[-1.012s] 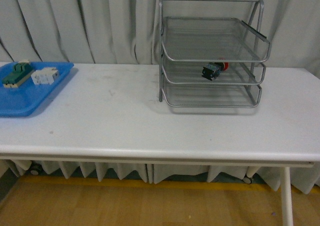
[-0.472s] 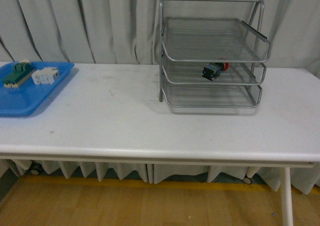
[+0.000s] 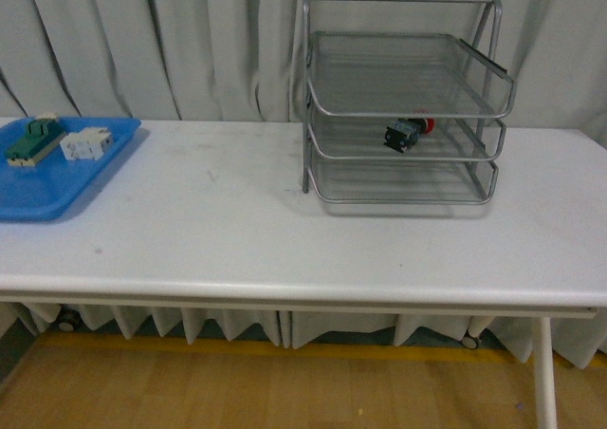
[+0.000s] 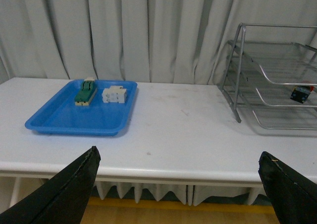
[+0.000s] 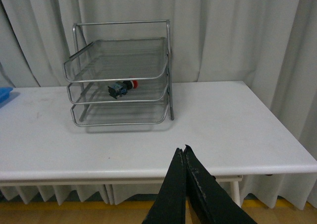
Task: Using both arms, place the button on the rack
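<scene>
Jaws: left gripper point(image 4: 178, 184) spread wide, right gripper point(image 5: 184, 184) pressed together. Button point(image 3: 406, 133) lies in rack point(image 3: 403, 102), seemingly middle tier; small, rigid, light, best gripped by its blocky body.

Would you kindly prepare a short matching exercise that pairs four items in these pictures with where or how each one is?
Items:
1. button
2. green-and-cream switch
3. left hand
4. right hand

States:
A. fingers closed together, empty
B. lying on the middle tier of the rack
C. fingers spread wide apart, empty
D. on the blue tray, beside the white component

Pairs: 1-B, 2-D, 3-C, 4-A
</scene>
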### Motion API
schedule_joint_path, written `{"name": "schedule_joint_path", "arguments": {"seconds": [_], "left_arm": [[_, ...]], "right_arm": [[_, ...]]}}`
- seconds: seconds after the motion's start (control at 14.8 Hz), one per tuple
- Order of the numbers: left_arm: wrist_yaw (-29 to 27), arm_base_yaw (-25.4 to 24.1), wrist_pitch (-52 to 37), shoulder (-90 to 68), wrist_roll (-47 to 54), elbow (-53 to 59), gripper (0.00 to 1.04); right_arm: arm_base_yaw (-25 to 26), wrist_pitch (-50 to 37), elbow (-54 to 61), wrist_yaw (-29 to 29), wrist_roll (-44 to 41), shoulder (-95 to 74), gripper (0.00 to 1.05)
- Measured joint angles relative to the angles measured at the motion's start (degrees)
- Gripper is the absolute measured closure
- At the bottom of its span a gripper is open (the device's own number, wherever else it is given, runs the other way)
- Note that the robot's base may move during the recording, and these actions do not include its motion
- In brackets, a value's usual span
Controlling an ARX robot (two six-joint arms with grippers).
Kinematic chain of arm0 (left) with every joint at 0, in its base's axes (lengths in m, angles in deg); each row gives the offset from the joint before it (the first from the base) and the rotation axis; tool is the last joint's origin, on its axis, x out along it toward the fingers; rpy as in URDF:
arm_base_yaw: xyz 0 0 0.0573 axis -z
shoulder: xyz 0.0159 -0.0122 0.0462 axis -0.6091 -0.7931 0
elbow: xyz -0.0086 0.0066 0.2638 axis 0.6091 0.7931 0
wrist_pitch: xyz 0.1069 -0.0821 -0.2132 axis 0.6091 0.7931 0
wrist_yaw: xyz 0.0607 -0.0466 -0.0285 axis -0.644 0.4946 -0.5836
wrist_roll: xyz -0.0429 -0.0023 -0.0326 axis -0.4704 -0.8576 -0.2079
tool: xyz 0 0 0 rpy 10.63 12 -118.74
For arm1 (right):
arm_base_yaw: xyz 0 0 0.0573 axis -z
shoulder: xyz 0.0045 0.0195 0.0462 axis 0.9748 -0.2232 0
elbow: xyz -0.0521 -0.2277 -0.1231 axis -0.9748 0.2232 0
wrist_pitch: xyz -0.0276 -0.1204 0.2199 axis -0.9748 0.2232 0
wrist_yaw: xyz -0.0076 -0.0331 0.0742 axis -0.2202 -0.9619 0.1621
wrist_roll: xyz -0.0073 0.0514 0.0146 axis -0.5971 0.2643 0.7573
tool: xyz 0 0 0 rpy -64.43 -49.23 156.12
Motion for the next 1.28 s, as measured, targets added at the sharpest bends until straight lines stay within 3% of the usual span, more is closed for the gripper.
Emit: {"name": "schedule_joint_path", "arguments": {"seconds": [0.14,0.2,0.4,0.68,1.28], "left_arm": [[0.02,0.00,-0.02,0.00,0.00,0.00,0.07],[0.02,0.00,-0.02,0.00,0.00,0.00,0.07],[0.02,0.00,-0.02,0.00,0.00,0.00,0.07],[0.02,0.00,-0.02,0.00,0.00,0.00,0.07],[0.04,0.00,-0.02,0.00,0.00,0.00,0.07]], "right_arm": [[0.00,0.13,0.00,0.00,0.00,0.00,1.03],[0.00,0.13,0.00,0.00,-0.09,0.00,0.94],[0.00,0.13,0.00,0.00,-0.09,0.00,0.54],[0.00,0.13,0.00,0.00,-0.09,0.00,0.08],[0.00,0.13,0.00,0.00,-0.09,0.00,0.06]]}}
